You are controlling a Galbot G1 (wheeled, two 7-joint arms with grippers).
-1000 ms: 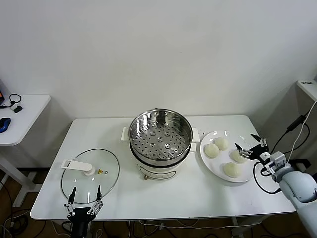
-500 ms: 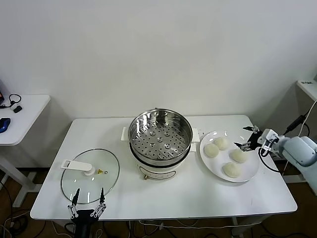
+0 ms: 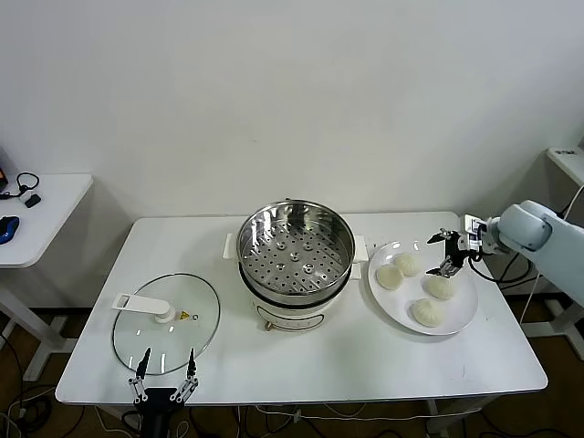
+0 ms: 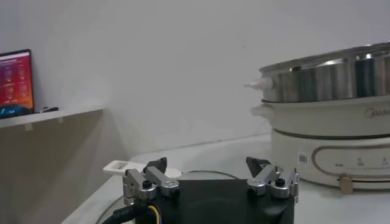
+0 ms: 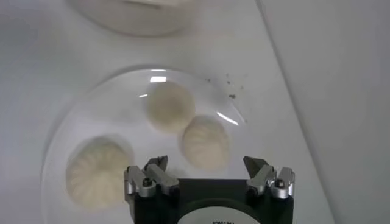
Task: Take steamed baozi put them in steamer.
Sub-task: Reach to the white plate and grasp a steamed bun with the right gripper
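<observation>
White plate (image 3: 461, 319) carries four steamed baozi (image 3: 440, 287); our right gripper (image 3: 448, 254) hovers above them, jaws wide open and empty. Our left gripper (image 3: 164, 384), likewise open, idles beside the lid (image 3: 166, 322).

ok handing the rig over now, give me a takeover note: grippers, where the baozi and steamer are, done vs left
Right gripper: open, empty, hovering over the white plate.
Left gripper: open, empty, parked at the table's front edge by the glass lid.
Steamed baozi: all four on the plate, right of the steamer.
Steamer: uncovered, empty.
Done: none placed.
Left: move all four baozi into the steamer.
</observation>
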